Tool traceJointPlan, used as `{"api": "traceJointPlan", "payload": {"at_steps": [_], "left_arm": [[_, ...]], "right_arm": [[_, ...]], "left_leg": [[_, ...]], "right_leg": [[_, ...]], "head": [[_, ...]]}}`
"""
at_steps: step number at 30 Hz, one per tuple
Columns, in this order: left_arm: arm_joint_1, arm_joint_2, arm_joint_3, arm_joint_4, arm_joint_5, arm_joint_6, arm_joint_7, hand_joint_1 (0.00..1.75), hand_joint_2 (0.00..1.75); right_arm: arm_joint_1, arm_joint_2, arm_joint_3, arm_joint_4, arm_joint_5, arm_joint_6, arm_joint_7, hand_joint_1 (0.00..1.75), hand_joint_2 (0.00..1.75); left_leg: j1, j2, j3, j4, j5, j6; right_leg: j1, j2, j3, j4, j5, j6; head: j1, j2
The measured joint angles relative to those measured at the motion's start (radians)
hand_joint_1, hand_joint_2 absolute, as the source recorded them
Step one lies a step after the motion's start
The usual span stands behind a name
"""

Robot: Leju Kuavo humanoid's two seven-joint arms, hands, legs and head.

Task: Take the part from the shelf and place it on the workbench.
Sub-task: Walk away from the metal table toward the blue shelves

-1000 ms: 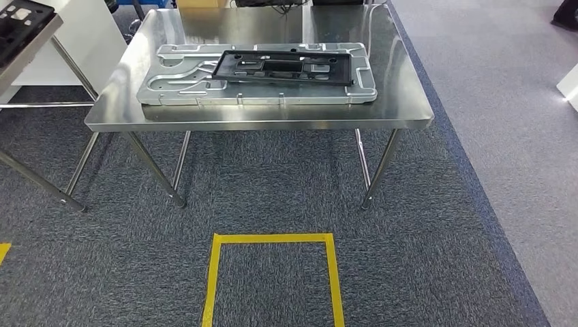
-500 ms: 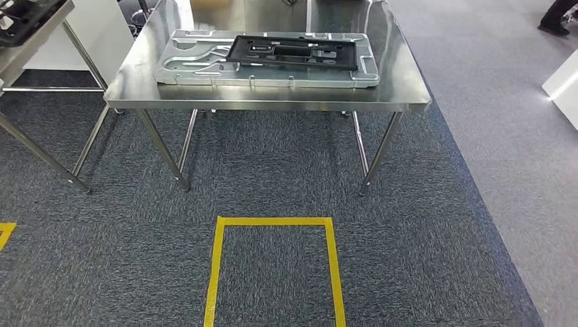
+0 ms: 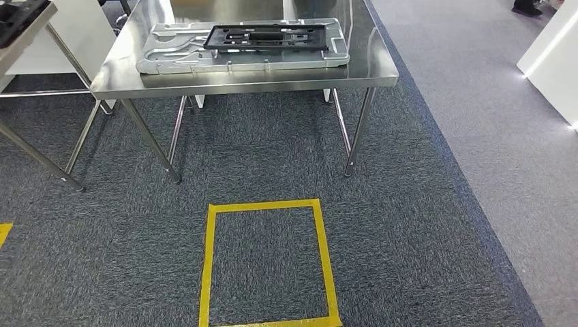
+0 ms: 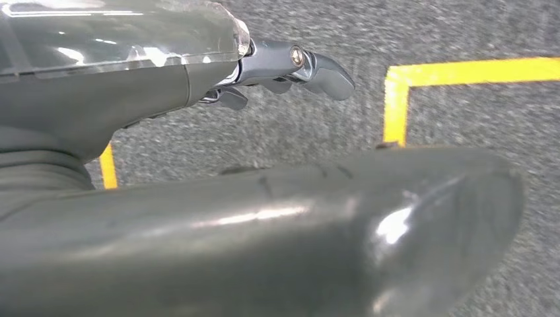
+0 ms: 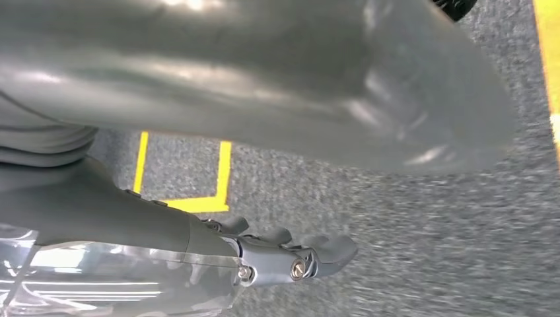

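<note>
The black part [image 3: 267, 36], flat on the desk [image 3: 371, 65], looks light and rigid. Grip its long edges. Both the left hand [image 4: 290, 66] and right hand [image 5: 290, 257] hang empty, fingers apart.

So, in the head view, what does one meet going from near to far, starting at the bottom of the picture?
Yellow tape square on the carpet → steel table, front edge first → grey metal plate lying on the table → black part resting on top of the plate.

no readable text, labels or nos. anywhere in the views
</note>
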Motion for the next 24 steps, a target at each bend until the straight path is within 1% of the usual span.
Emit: {"api": "traceJointPlan", "payload": {"at_steps": [1,2,3,4,5,6,7,8,9,10,11,12,13,14,15,16,17,18,19,20,21,22,23,24], "left_arm": [[0.0,0.0,0.0,0.0,0.0,0.0,-0.001,0.0,0.0],[-0.001,0.001,0.0,0.0,0.0,0.0,-0.001,0.0,0.0],[-0.002,0.001,0.0,0.0,0.0,0.001,-0.002,0.0,0.0],[-0.005,0.001,0.0,0.0,0.0,0.001,-0.002,0.0,0.0],[-0.008,0.001,-0.001,0.0,0.0,0.001,-0.002,0.0,0.0],[-0.011,0.002,-0.001,0.0,0.0,0.001,-0.002,0.0,0.0],[-0.013,0.002,-0.001,0.0,0.001,0.001,-0.001,0.0,0.0],[-0.012,0.002,-0.001,0.0,0.001,0.001,0.001,0.0,0.0],[-0.012,0.002,-0.001,0.0,0.001,0.001,0.002,0.0,0.0],[-0.012,0.002,-0.002,0.0,0.001,0.001,0.003,0.0,0.0],[-0.011,0.003,-0.003,0.0,0.001,0.001,0.004,0.0,0.0],[-0.012,0.003,-0.004,0.0,0.001,0.001,0.004,0.0,0.0],[-0.012,0.004,-0.005,0.0,0.001,0.001,0.004,0.0,0.0],[-0.011,0.005,-0.006,0.0,0.001,0.001,0.004,0.0,0.0],[-0.011,0.006,-0.007,0.0,0.001,0.001,0.004,0.0,0.0],[-0.011,0.006,-0.008,0.0,0.001,0.001,0.004,0.0,0.0],[-0.012,0.007,-0.009,0.0,0.001,0.0,0.005,0.0,0.0],[-0.012,0.006,-0.009,0.0,0.001,0.0,0.006,0.0,0.0],[-0.012,0.006,-0.01,0.0,0.001,0.0,0.008,0.0,0.0],[-0.012,0.006,-0.01,-0.001,0.001,0.001,0.01,0.0,0.0],[-0.012,0.006,-0.011,-0.002,0.001,0.001,0.012,0.0,0.0],[-0.013,0.006,-0.011,-0.002,0.001,0.001,0.015,0.0,0.0],[-0.012,0.008,-0.011,-0.002,0.001,0.002,0.018,0.0,0.0],[-0.012,0.009,-0.011,-0.002,0.001,0.003,0.02,0.0,0.0]], "right_arm": [[0.0,0.0,0.0,0.0,0.0,0.0,0.0,0.0,0.0],[0.0,0.0,-0.001,0.0,0.0,0.0,0.0,0.0,0.0],[-0.002,0.0,-0.001,0.0,0.001,0.0,0.0,0.0,0.0],[-0.003,0.0,-0.001,0.0,0.002,0.001,0.0,0.0,0.0],[-0.004,-0.001,-0.001,0.0,0.003,0.002,0.001,0.0,0.0],[-0.006,-0.001,-0.002,0.0,0.006,0.004,0.001,0.0,0.0],[-0.006,-0.002,-0.002,0.0,0.008,0.006,0.003,0.0,0.0],[-0.006,-0.003,-0.002,0.0,0.011,0.008,0.006,0.0,0.0],[-0.006,-0.005,-0.003,0.0,0.013,0.01,0.008,0.0,0.0],[-0.006,-0.007,-0.004,0.001,0.014,0.012,0.009,0.0,0.0],[-0.005,-0.008,-0.005,0.001,0.015,0.013,0.01,0.0,0.0],[-0.005,-0.008,-0.006,0.001,0.015,0.014,0.01,0.0,0.0],[-0.005,-0.009,-0.006,0.001,0.015,0.015,0.011,0.0,0.0],[-0.005,-0.009,-0.006,0.001,0.015,0.015,0.011,0.0,0.0],[-0.005,-0.009,-0.006,0.001,0.015,0.015,0.011,0.0,0.0],[-0.005,-0.009,-0.007,0.001,0.015,0.015,0.011,0.0,0.0],[-0.006,-0.01,-0.007,0.001,0.015,0.015,0.011,0.0,0.0],[-0.007,-0.01,-0.007,0.001,0.015,0.015,0.011,0.0,0.0],[-0.009,-0.012,-0.007,0.001,0.015,0.015,0.011,0.0,0.0],[-0.01,-0.013,-0.007,0.001,0.015,0.015,0.011,0.0,0.0],[-0.012,-0.014,-0.007,0.0,0.015,0.015,0.011,0.0,0.0],[-0.013,-0.015,-0.008,0.0,0.015,0.016,0.011,0.0,0.0],[-0.013,-0.015,-0.009,0.0,0.015,0.016,0.012,0.0,0.0],[-0.013,-0.015,-0.01,0.001,0.015,0.016,0.012,0.0,0.0]], "left_leg": [[0.004,0.0,0.022,0.001,0.029,-0.003],[0.007,0.0,0.061,-0.032,0.061,-0.004],[0.01,-0.001,0.116,-0.097,0.077,-0.004],[0.011,-0.002,0.18,-0.183,0.073,-0.002],[0.01,-0.003,0.229,-0.256,0.057,0.002],[0.007,-0.003,0.261,-0.309,0.041,0.008],[0.003,-0.003,0.272,-0.337,0.035,0.016],[0.002,-0.002,0.264,-0.34,0.042,0.024],[0.001,0.001,0.254,-0.341,0.053,0.033],[0.001,0.003,0.242,-0.342,0.066,0.043],[0.001,0.005,0.227,-0.343,0.08,0.051],[-0.002,0.006,0.211,-0.342,0.093,0.057],[-0.005,0.006,0.193,-0.341,0.106,0.061],[-0.008,0.006,0.175,-0.338,0.119,0.062],[-0.011,0.006,0.157,-0.334,0.131,0.062],[-0.014,0.006,0.137,-0.328,0.141,0.062],[-0.015,0.006,0.118,-0.321,0.149,0.06],[-0.016,0.006,0.101,-0.313,0.156,0.058],[-0.018,0.006,0.086,-0.304,0.161,0.056],[-0.02,0.006,0.076,-0.296,0.167,0.052],[-0.021,0.007,0.07,-0.291,0.173,0.047],[-0.021,0.008,0.066,-0.288,0.18,0.041],[-0.021,0.008,0.064,-0.287,0.188,0.035],[-0.02,0.007,0.06,-0.282,0.188,0.029]], "right_leg": [[-0.001,0.001,-0.021,0.007,0.011,0.003],[-0.001,0.002,-0.041,0.014,0.021,0.007],[-0.002,0.003,-0.057,0.022,0.03,0.011],[-0.001,0.004,-0.07,0.029,0.038,0.017],[-0.001,0.005,-0.079,0.034,0.047,0.023],[-0.001,0.005,-0.084,0.036,0.057,0.029],[-0.001,0.005,-0.088,0.035,0.068,0.037],[-0.003,0.006,-0.092,0.033,0.077,0.044],[-0.006,0.009,-0.097,0.036,0.072,0.051],[-0.008,0.012,-0.106,0.054,0.044,0.055],[-0.01,0.016,-0.118,0.092,-0.004,0.057],[-0.011,0.019,-0.133,0.149,-0.063,0.058],[-0.011,0.02,-0.148,0.216,-0.114,0.059],[-0.011,0.021,-0.156,0.277,-0.141,0.059],[-0.01,0.022,-0.154,0.316,-0.14,0.059],[-0.01,0.022,-0.138,0.326,-0.117,0.057],[-0.008,0.023,-0.104,0.299,-0.084,0.053],[-0.005,0.023,-0.054,0.243,-0.06,0.047],[-0.001,0.023,0.008,0.164,-0.054,0.04],[0.002,0.021,0.063,0.085,-0.066,0.033],[0.006,0.021,0.101,0.028,-0.084,0.027],[0.009,0.02,0.121,-0.007,-0.096,0.021],[0.008,0.02,0.12,-0.019,-0.095,0.014],[0.007,0.019,0.116,-0.019,-0.086,0.008]], "head": [[0.0,0.0],[0.0,0.0],[0.0,0.0],[0.0,0.0],[0.0,0.0],[0.0,0.0],[0.0,0.0],[0.0,0.0],[0.0,0.0],[0.0,0.0],[0.0,0.0],[0.0,0.0],[0.0,0.0],[0.0,0.0],[0.0,0.0],[0.0,0.0],[0.0,0.0],[0.0,0.0],[0.0,0.0],[0.0,0.0],[0.0,0.0],[0.0,0.0],[0.0,0.0],[0.0,0.0]]}}
